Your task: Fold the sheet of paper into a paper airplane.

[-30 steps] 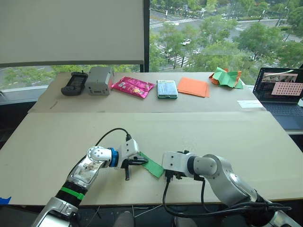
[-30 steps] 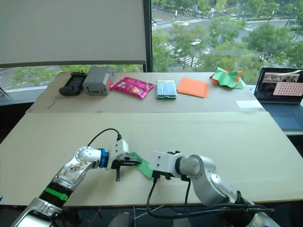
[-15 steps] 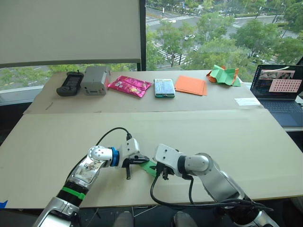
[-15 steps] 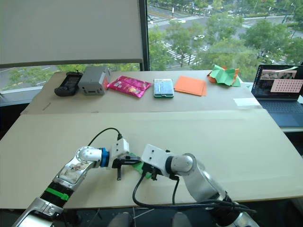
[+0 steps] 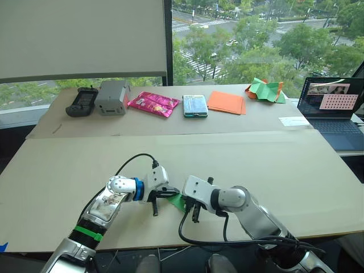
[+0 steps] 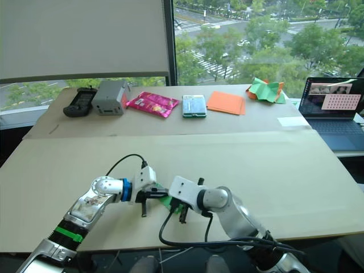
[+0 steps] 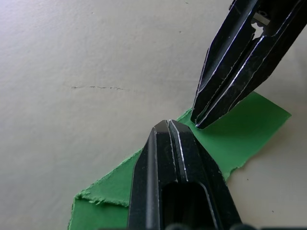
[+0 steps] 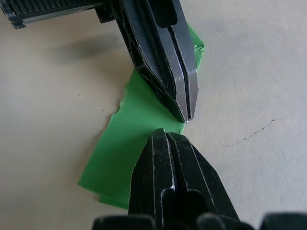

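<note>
Green sheet of paper (image 7: 230,139), left pincer (image 7: 168,125) and right pincer (image 8: 165,134) closed, no legible writing

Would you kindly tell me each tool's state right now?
Left tool: shut, tip on the green paper.
Right tool: shut, tip on the paper.

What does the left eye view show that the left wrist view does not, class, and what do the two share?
Left eye view alone: the far row with a black remote, grey box, pink packet, orange sheets, crumpled paper heap and laptop.

Left wrist view alone: the green paper's ragged torn edge, and a thin scratch on the table.

Both: the left hand and right hand, shut, tips nearly meeting over the green paper.
</note>
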